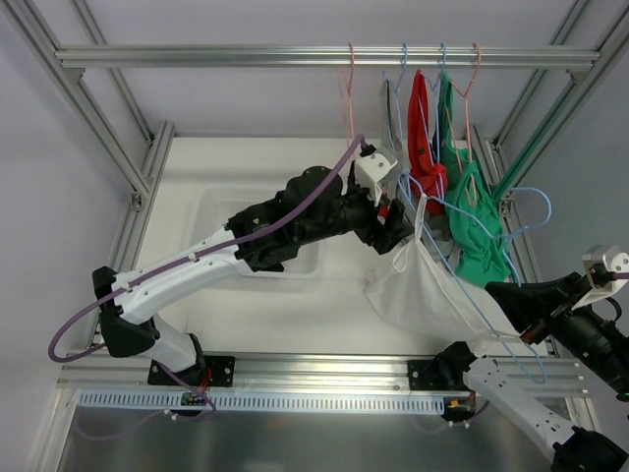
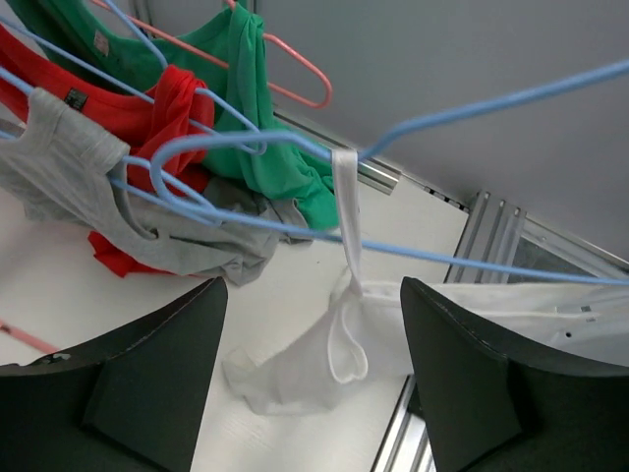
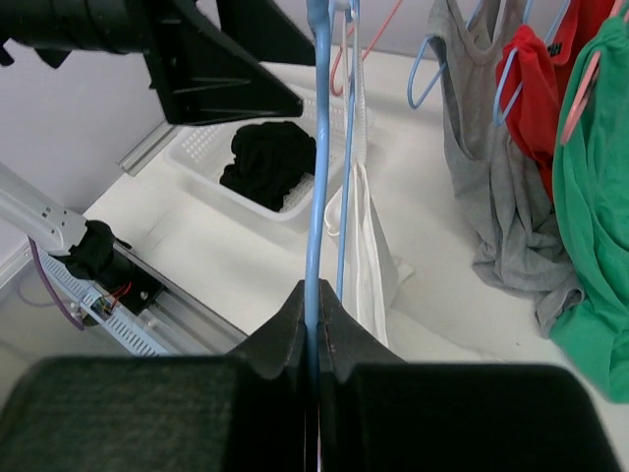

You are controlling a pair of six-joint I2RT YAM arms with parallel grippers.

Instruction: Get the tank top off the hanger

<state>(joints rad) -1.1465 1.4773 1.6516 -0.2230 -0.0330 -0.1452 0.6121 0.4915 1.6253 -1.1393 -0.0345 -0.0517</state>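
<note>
Both outstretched, left gripper (image 2: 313, 290) gaping, right gripper (image 3: 314, 295) clamping blue hanger (image 3: 316, 147).

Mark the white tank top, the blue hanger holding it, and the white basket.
white tank top (image 1: 428, 290): top external view, middle of its hanging body.
blue hanger (image 3: 316, 147): right wrist view, straight run of its wire.
white basket (image 3: 201, 152): right wrist view, its bare latticed left end.

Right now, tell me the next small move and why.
Probably ease the open left hand forward and close it on the white strap. That strap is looped over the blue hanger, which the right hand clamps, and it hangs just ahead of the left hand.
</note>
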